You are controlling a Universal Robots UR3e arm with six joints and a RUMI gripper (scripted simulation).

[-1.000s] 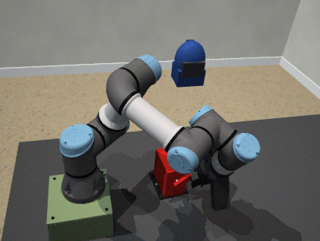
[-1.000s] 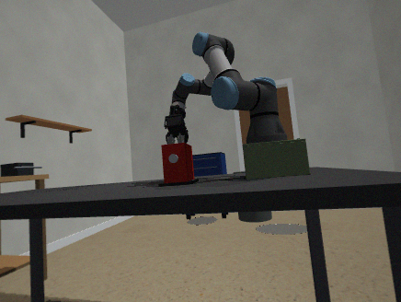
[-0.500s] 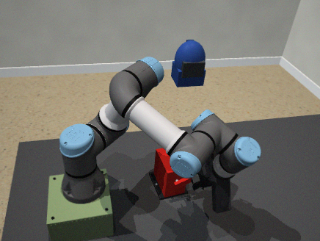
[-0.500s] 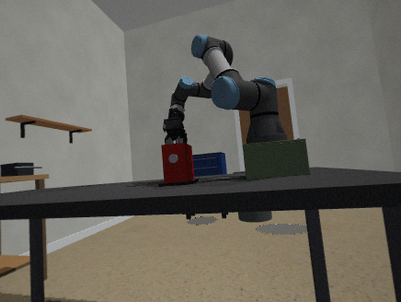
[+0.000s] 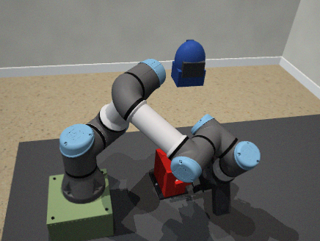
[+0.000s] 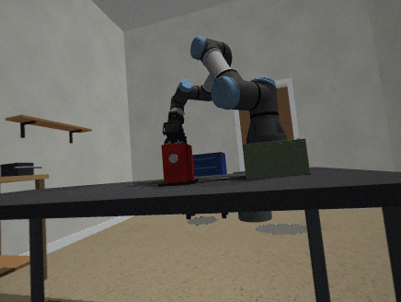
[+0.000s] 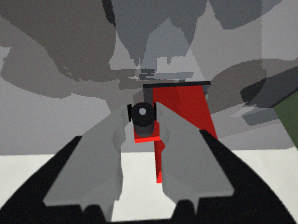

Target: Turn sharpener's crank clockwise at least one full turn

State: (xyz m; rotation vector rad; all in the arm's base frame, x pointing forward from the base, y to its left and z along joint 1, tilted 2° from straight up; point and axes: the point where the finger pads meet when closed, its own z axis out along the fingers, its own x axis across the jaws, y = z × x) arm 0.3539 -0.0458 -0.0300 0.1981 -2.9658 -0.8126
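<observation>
Gripper [image 7: 143, 131] nearly closed — fingers pinching the dark crank knob [image 7: 143, 116] above the red sharpener [image 7: 182, 112].

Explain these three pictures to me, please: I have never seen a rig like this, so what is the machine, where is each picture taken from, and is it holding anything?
The machine is one jointed robot arm bolted to a green block on a dark table. One picture looks down from above, one looks up from low beside the table, and one is taken from the wrist, looking out between the two grey fingers. On the table stands a red sharpener. The pincer is shut on the dark knob of the sharpener's crank, which it has to wind round. The blue domed thing sits beyond the table and takes no part.
</observation>
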